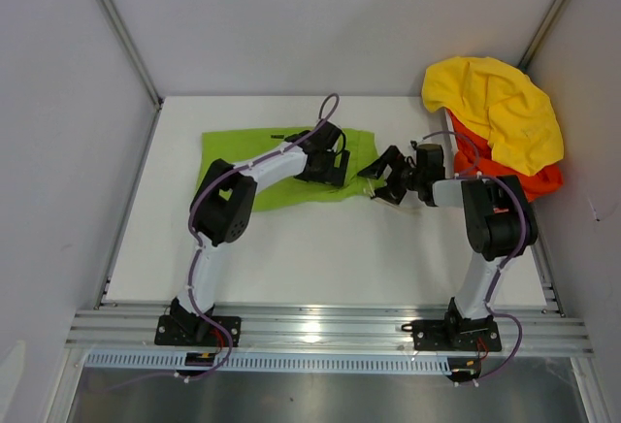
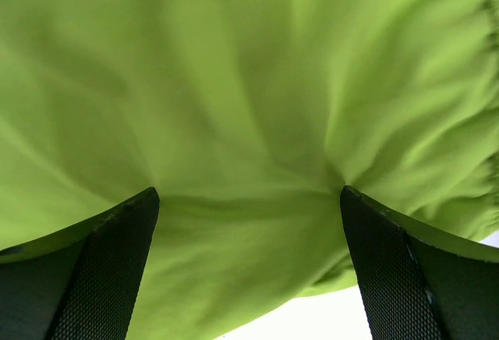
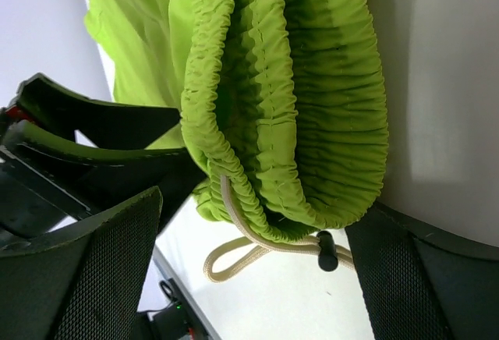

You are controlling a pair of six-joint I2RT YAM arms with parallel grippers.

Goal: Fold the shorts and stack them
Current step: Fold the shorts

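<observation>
From the near edge of the table [image 1: 320, 258] both arms reach in toward its middle. The right gripper [image 1: 386, 182] points leftward with its fingers spread wide. The gathered waistband [image 3: 312, 83] of the lime-green shorts [image 1: 257, 156] sits between them, not yet pinched, and the white drawstring [image 3: 249, 250] trails out of it. A little farther in, the left gripper [image 1: 328, 159] hangs over the same pair, also spread wide, its fingers [image 2: 101, 270] on either side of a ridge of green cloth. Whether they press it I cannot tell. These shorts lie flat, long axis running left to right, waist end toward the right arm. That arm looks nearer for the waist, the left for the body of the cloth. In the far right corner the orange-red shorts [image 1: 509, 178] lie crumpled under a yellow cloth [image 1: 500, 108], well apart from both grippers
</observation>
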